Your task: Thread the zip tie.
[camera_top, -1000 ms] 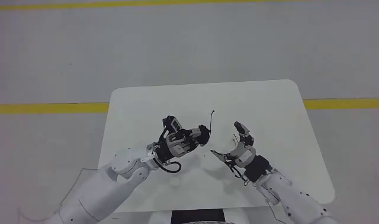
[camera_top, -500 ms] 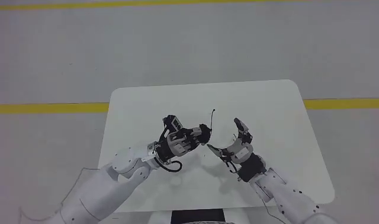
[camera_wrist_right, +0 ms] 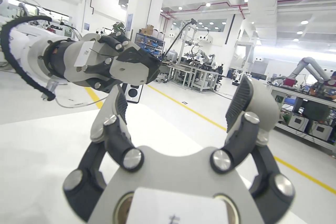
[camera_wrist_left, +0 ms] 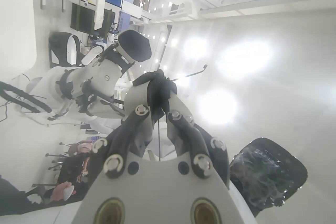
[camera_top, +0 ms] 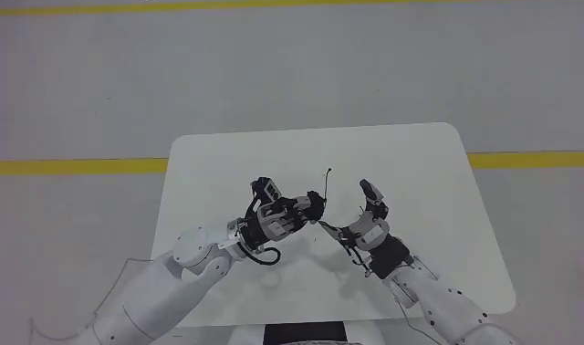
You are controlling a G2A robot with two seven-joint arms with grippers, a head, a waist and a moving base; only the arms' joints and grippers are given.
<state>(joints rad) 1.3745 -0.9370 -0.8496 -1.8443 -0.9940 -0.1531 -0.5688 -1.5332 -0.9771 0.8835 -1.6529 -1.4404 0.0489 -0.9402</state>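
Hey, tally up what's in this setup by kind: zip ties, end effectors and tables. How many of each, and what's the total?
zip tie: 1
end effectors: 2, the left end effector and the right end effector
table: 1
Total: 4

The stretch of the zip tie (camera_wrist_left: pixel 193 74) pinched between the fingers (camera_wrist_left: pixel 153 92) of the left gripper (camera_wrist_left: pixel 160 86) was covered by their black pads, leaving its length inside the grip impossible to tell. Seen from above, the tie's head was too small to make out, while the near edge of the desk (camera_top: pixel 411 162) was partly hidden under both arms. One finger of the right gripper (camera_top: pixel 349 213) lay largely covered behind the left gripper in the left wrist view.
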